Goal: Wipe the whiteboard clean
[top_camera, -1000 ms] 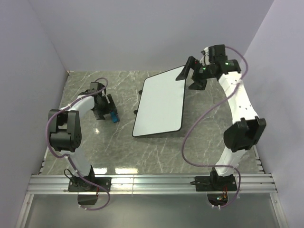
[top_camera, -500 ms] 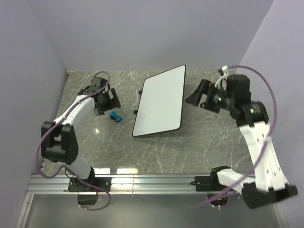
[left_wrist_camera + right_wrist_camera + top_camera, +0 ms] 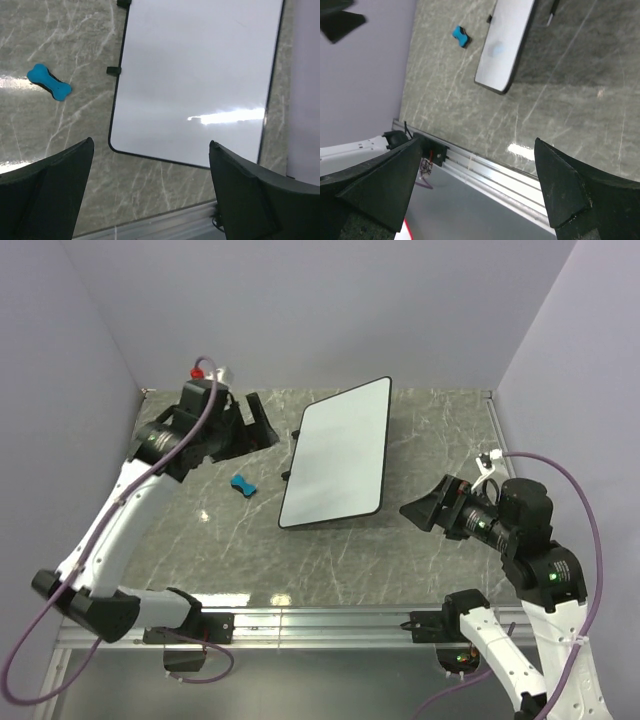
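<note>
Whiteboard [image 3: 338, 455] lies tilted mid-table and looks clean, with the blue eraser [image 3: 242, 484] near its left edge. Left gripper [image 3: 151, 145] and right gripper [image 3: 477, 142] hang empty, jaws apart; probably best to check for faint marks without nudging the board

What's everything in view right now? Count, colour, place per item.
whiteboard: 1, white with thin black rim, tilted at the middle of the table, no dark marks showing
clips: 2, black, on the whiteboard's left edge
eraser: 1, blue, bone-shaped, on the table left of the whiteboard, apart from it
table: 1, grey-green marble
rail: 1, silver, along the near table edge, carrying both arm bases
walls: lavender, at the left, back and right
left gripper: 1, black, open, empty, above the far-left table beyond the eraser
right gripper: 1, black, open, empty, right of the whiteboard, pointing towards it
</note>
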Available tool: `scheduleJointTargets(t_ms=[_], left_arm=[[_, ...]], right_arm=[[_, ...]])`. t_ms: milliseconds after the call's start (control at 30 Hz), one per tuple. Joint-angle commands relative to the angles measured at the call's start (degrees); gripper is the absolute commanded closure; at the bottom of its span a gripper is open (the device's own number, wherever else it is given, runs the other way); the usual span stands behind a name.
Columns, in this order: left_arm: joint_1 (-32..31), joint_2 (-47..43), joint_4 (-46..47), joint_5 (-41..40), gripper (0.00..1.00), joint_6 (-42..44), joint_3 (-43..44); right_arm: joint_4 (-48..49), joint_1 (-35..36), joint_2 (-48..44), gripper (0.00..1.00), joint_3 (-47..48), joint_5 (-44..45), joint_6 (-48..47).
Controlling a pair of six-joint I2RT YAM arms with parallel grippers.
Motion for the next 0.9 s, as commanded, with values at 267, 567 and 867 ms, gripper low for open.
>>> scheduleJointTargets(t_ms=[267,567,867], left_arm=[[-0.1,-15.6,-3.0,9.6,0.01,-3.5,-3.0],[-0.2,-21.5,-5.2,8.0,0.01,-4.5,-6.9],[-0.1,-26.5,-3.8,4.1,0.0,-4.0,-7.0]], right_arm=[[-3.5,0.1,-6.9,0.0,-3.6,-1.2,-1.2],[-7.7,0.1,-10.7,0.0,-1.4,-1.0,-0.6],[-11.7,0.1,-13.2,0.0,-1.4,-0.8,-2.5]])
